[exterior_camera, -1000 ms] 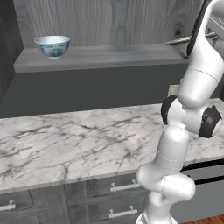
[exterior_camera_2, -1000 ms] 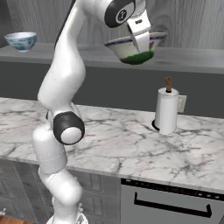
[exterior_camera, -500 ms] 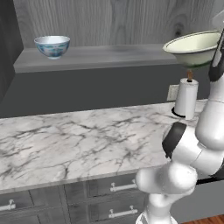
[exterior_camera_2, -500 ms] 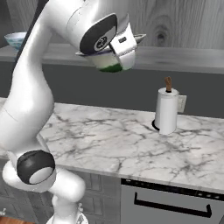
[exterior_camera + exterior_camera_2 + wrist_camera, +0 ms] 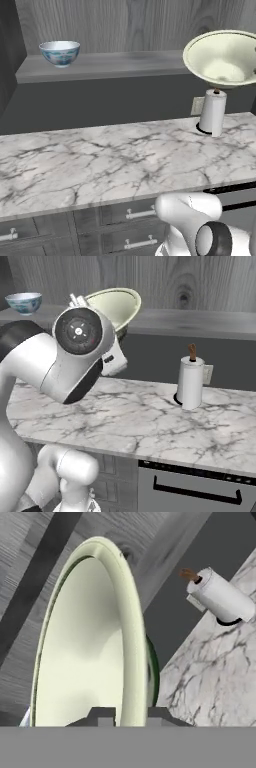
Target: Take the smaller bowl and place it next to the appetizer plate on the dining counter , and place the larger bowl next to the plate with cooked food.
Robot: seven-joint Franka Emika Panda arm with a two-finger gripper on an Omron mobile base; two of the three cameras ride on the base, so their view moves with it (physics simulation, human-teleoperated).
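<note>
We are holding the larger bowl (image 5: 222, 57) up in the air, off the shelf (image 5: 125, 65). Our gripper (image 5: 129, 716) is pinched tight on its rim, with one finger inside the bowl and one outside. From the left base view the bowl hangs high on the right, above the paper towel roll (image 5: 212, 112), and it is tipped so we can look into its cream inside. From the right base view the bowl sits just behind our big white arm.

The smaller bowl (image 5: 59, 52) is on the shelf, far to the left, standing upright. Nobody is touching it. It is well apart from the big bowl.

Below us is the marble counter with grey drawers (image 5: 100, 165). We think this is not the dining counter, because there is no sink and no plate on it.

So how far are we? We think the job has only just begun. The big bowl is picked up, but it must be carried to the plate with cooked food and set down beside it. After that, the small bowl must come off the shelf and go next to the appetizer plate. Nothing has been put in its place yet.
</note>
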